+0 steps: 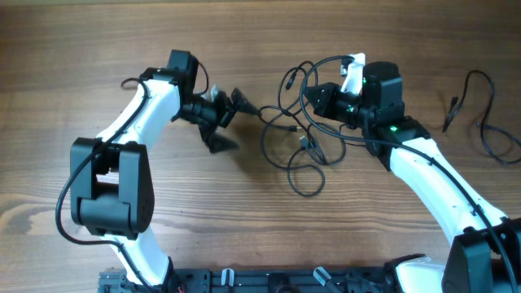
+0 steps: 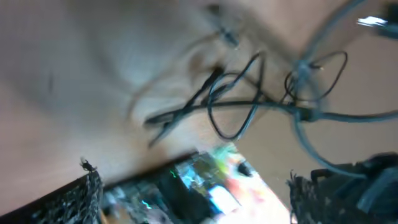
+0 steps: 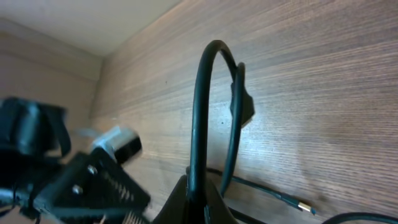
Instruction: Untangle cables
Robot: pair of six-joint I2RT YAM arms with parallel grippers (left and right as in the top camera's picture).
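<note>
The cables [image 1: 303, 134] lie as a loose tangle of thin black loops at the table's centre. They show blurred in the left wrist view as cables [image 2: 249, 102]. My left gripper [image 1: 235, 124] is open just left of the tangle with nothing between its fingers [image 2: 82, 199]. Its jaws face the cords. My right gripper [image 1: 317, 96] is shut on one cable at the tangle's upper right. In the right wrist view that cable [image 3: 205, 99] rises as a tall loop from the pinched fingertips [image 3: 200, 200]. A gold-tipped plug [image 3: 304, 207] lies on the wood beside them.
A separate thin black cable [image 1: 487, 114] lies in loops at the far right of the wooden table [image 1: 98, 49]. The arm bases [image 1: 269, 281] line the front edge. The left gripper [image 3: 68, 180] shows close by in the right wrist view.
</note>
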